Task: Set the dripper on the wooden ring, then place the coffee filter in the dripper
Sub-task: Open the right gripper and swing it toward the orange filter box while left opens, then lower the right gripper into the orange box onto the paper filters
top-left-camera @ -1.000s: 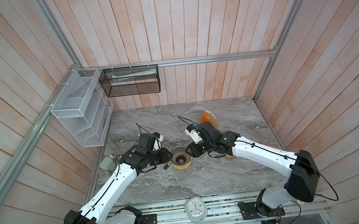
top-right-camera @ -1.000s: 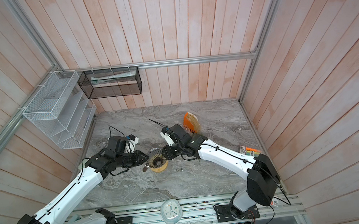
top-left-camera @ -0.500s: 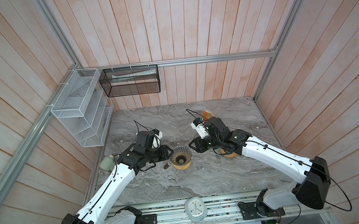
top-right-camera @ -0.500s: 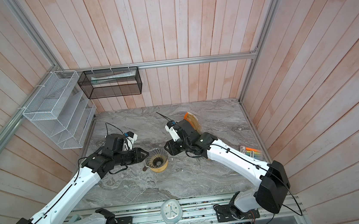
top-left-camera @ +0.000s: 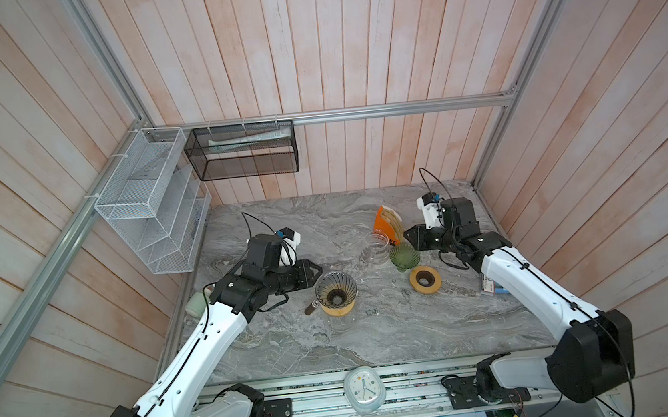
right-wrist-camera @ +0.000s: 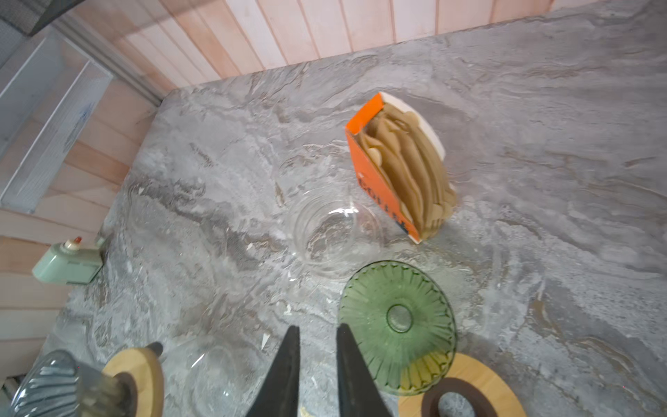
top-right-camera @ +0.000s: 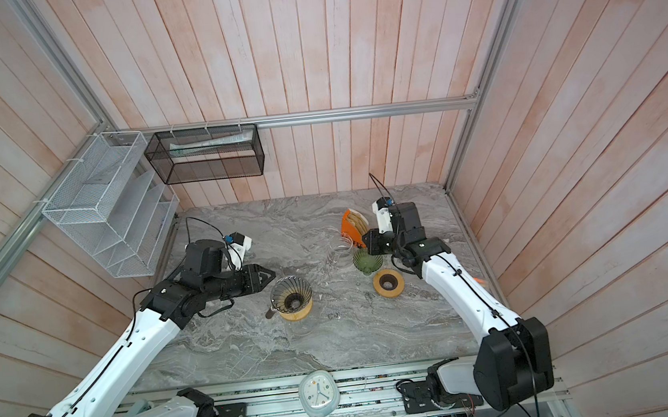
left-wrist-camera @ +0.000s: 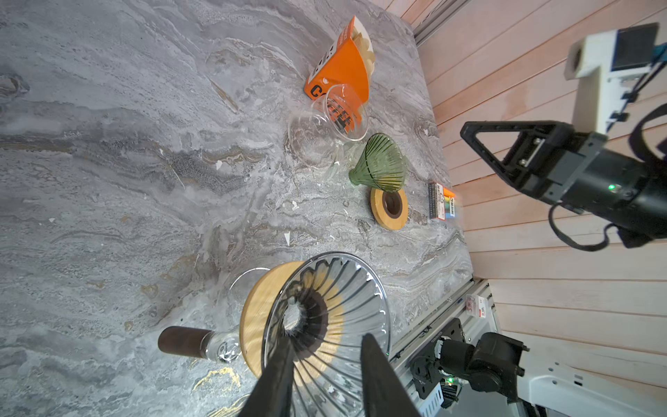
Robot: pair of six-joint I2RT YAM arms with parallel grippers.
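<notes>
The dripper [top-left-camera: 335,291] is a smoky ribbed glass cone on a wooden collar over a glass server. It stands mid-table, and its cone [left-wrist-camera: 325,314] shows only bare ribs. Brown paper coffee filters [right-wrist-camera: 408,162] stand packed in an orange box [top-left-camera: 388,225] at the back right. My left gripper [top-left-camera: 318,268] hovers at the dripper's far-left rim, open and empty [left-wrist-camera: 327,337]. My right gripper [top-left-camera: 408,236] hangs just right of the box, above a green glass cone [right-wrist-camera: 397,325]. Its jaws [right-wrist-camera: 317,330] stand a narrow gap apart with nothing between them.
A clear glass server [top-left-camera: 374,248] stands between the box and the green cone [top-left-camera: 404,256]. A loose wooden ring [top-left-camera: 425,280] lies in front of them. A card pack [top-left-camera: 490,286] lies by the right wall, a pale green timer [top-left-camera: 195,306] by the left wall, and a clock [top-left-camera: 363,389] on the front rail.
My right gripper has pulled away from the dripper's rim, to the right and back, and now hangs beside the filter box. The left gripper has hardly moved.
</notes>
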